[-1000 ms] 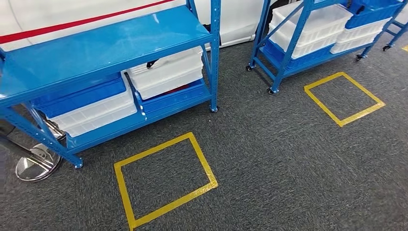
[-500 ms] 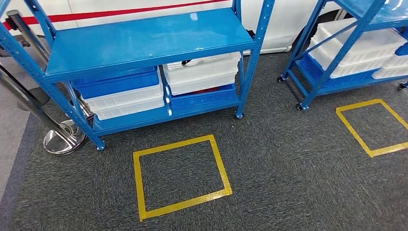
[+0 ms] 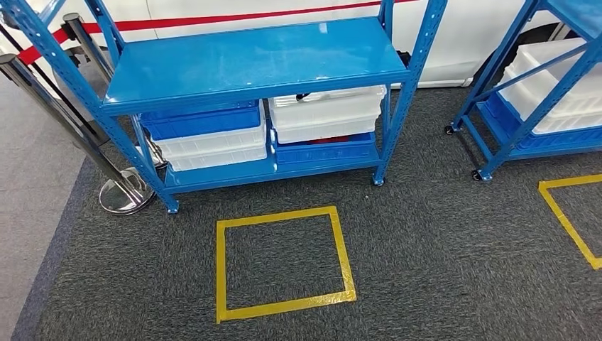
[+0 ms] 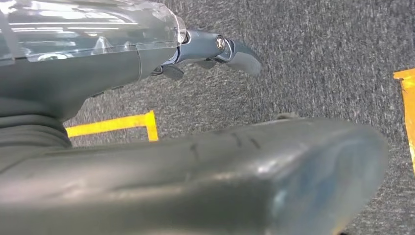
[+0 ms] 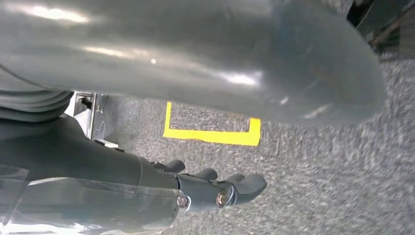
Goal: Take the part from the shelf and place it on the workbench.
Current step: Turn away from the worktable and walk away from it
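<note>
A blue steel shelf unit [image 3: 255,60] is seen from the head view, standing on dark grey carpet [image 3: 426,270] in front of a white car and a red barrier belt. On its lower tier, a blue bin [image 3: 202,121] is stacked on a white bin [image 3: 209,148] at one side, and a white bin [image 3: 328,117] on a blue bin [image 3: 325,150] at the other. A small dark item [image 3: 304,95] is glimpsed at the rim of the upper white bin; whether it is the part cannot be told. A yellow tape square [image 3: 284,263] is marked on the carpet just before the shelf, and a chrome stanchion base [image 3: 126,197] is seen beside its corner leg. A second blue rack on castors [image 3: 529,106] is loaded with white bins. In the wrist views, the left hand [image 4: 205,51] and right hand [image 5: 215,188] are shown hanging over the carpet, fingers extended and apart, nothing grasped.
</note>
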